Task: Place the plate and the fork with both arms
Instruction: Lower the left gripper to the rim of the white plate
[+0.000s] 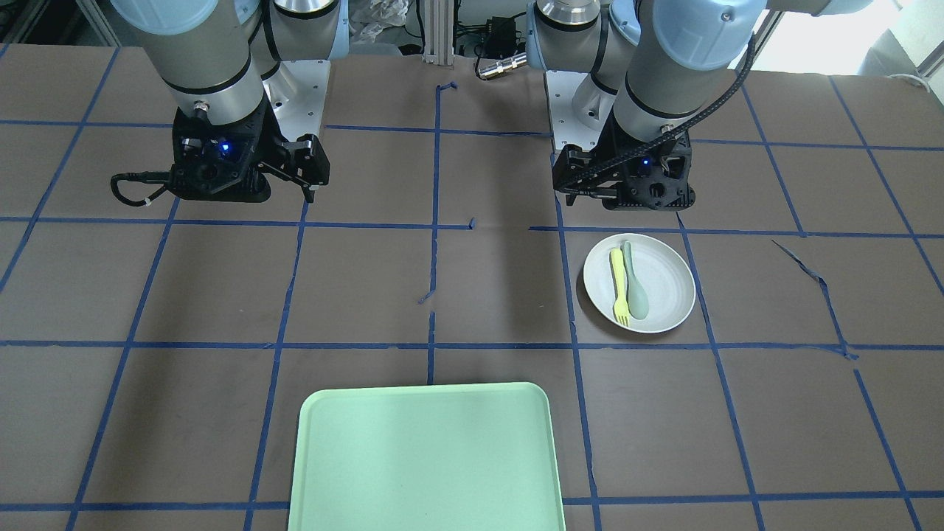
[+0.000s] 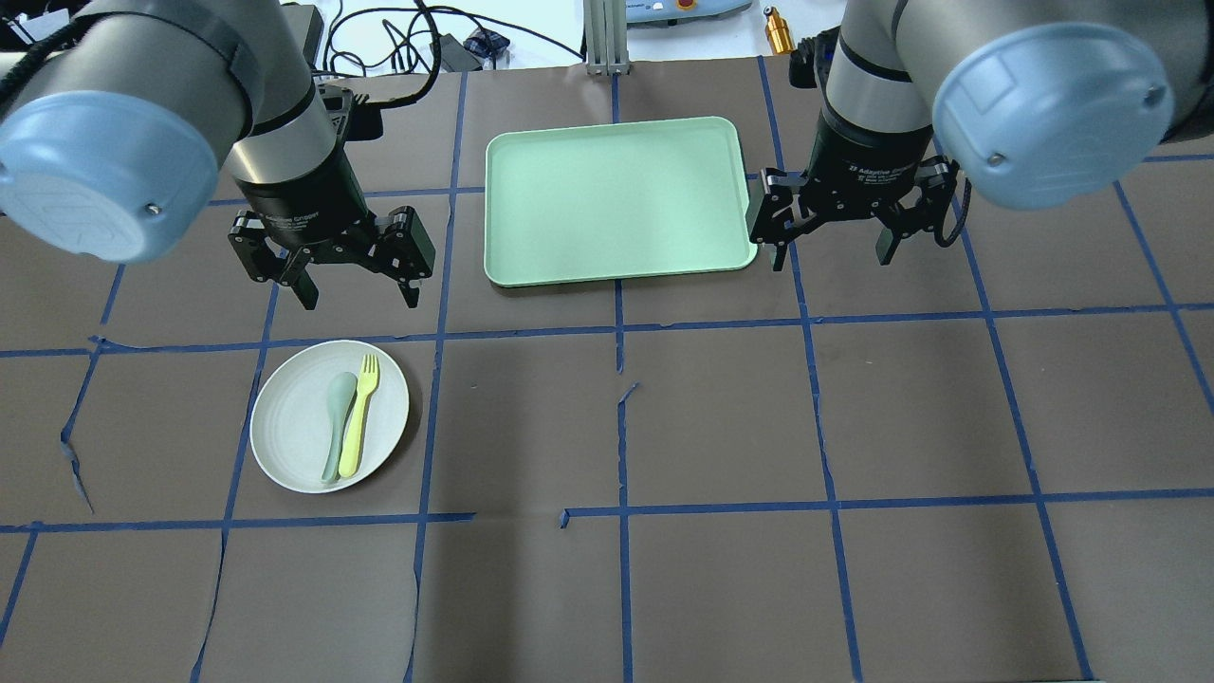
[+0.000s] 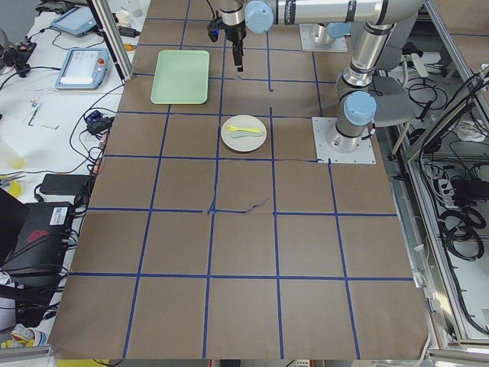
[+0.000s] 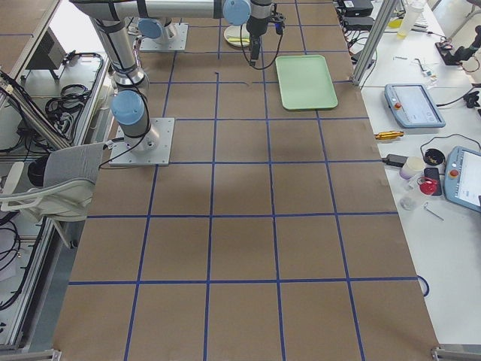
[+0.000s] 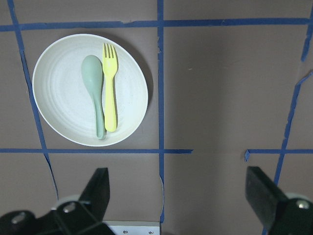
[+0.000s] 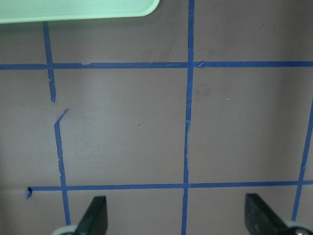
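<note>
An off-white plate [image 2: 294, 427] [image 1: 667, 284] [image 5: 63, 98] lies on the brown table on my left side. On it lie a pale-yellow fork [image 2: 358, 415] [image 1: 618, 286] [image 5: 109, 85] and a grey-green spoon [image 2: 337, 408] [image 5: 94, 81], side by side. My left gripper [image 2: 358, 292] [image 5: 178, 196] is open and empty, hovering above the table near the plate. My right gripper [image 2: 831, 254] [image 6: 176, 215] is open and empty, hovering right of the mint-green tray [image 2: 615, 199] [image 1: 428, 457].
The tray also shows in the side views [image 3: 182, 75] [image 4: 304, 81] and as a corner in the right wrist view [image 6: 73, 10]. Blue tape lines grid the brown table cover, with torn spots near the middle. Cables and devices lie beyond the far table edge.
</note>
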Available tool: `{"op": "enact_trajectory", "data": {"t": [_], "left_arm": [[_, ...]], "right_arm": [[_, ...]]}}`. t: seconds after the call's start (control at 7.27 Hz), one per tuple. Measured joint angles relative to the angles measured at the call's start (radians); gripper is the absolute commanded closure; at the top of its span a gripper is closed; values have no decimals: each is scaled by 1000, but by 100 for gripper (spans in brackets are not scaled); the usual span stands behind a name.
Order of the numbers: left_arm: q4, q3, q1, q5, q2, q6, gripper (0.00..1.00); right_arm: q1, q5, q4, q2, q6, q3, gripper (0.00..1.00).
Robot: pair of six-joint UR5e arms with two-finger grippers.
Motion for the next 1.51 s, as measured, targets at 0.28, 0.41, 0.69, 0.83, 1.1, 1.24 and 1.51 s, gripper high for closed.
{"op": "enact_trajectory", "data": {"t": [0.28, 0.41, 0.69, 0.83, 1.1, 1.24, 1.51], "left_arm": [[10, -10, 103, -3, 1, 10, 0], [24, -25, 185, -3, -3, 36, 0], [128, -111, 361, -7, -20, 220, 0], [219, -181, 438, -35, -37, 309, 5], [390, -308, 518, -101, -81, 413, 10], [439, -353, 534, -110, -108, 436, 11], [469, -389, 544, -110, -170, 462, 20]], "right_arm": [[-1, -6, -7, 6, 0, -2, 0], [-2, -6, -20, 7, 0, 0, 0], [-2, -4, -31, 11, 1, 4, 0], [-2, -2, -32, 14, 1, 5, 0], [-1, -1, -33, 17, 1, 6, 0], [-1, -1, -33, 18, 1, 7, 0], [-1, -1, -33, 19, 0, 7, 0]]}}
